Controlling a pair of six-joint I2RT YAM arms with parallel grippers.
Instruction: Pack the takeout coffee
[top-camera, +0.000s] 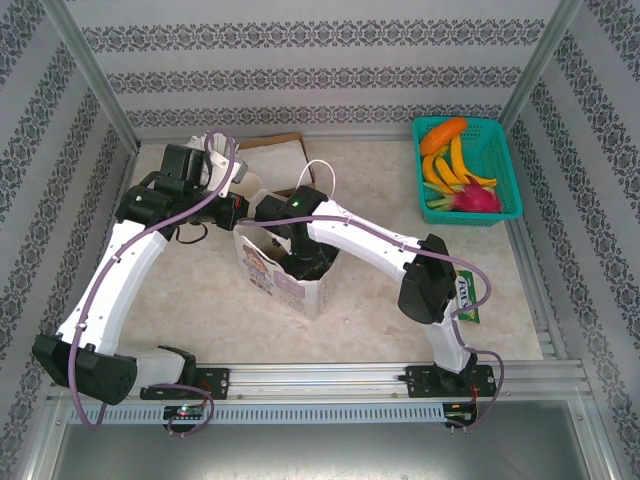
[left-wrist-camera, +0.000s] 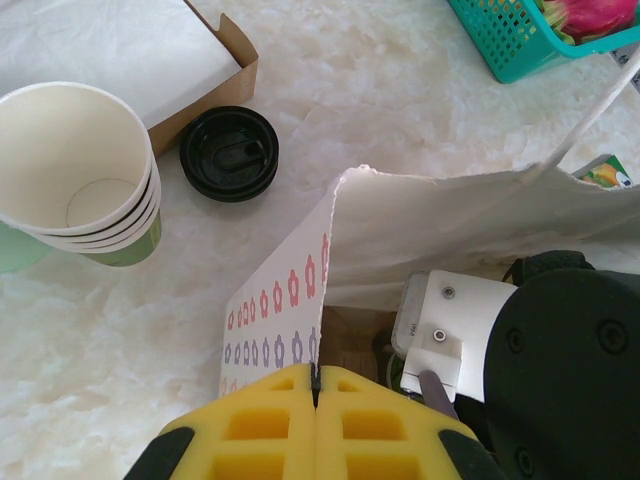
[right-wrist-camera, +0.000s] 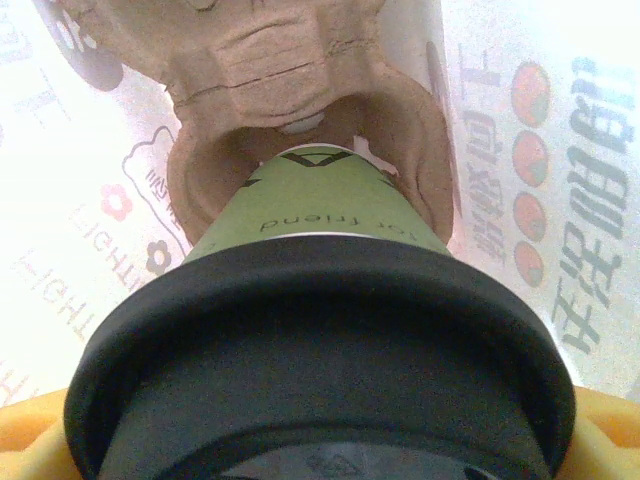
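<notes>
The paper bag (left-wrist-camera: 430, 220) is pinched at its rim by the left gripper (left-wrist-camera: 315, 385), evidently to hold the mouth open, while the takeout coffee (right-wrist-camera: 320, 210), clasped inside by the right gripper (right-wrist-camera: 320, 445), is aimed at the pulp tray (right-wrist-camera: 290, 60) at 12 o'clock.

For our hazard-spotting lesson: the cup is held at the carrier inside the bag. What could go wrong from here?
1. The takeout coffee looks to be at the mouth of the cardboard carrier pocket; released off-centre, it might tip and leak.
2. The left gripper pinches only the thin rim of the paper bag; a slip or tear could drop the wall onto the right gripper.
</notes>
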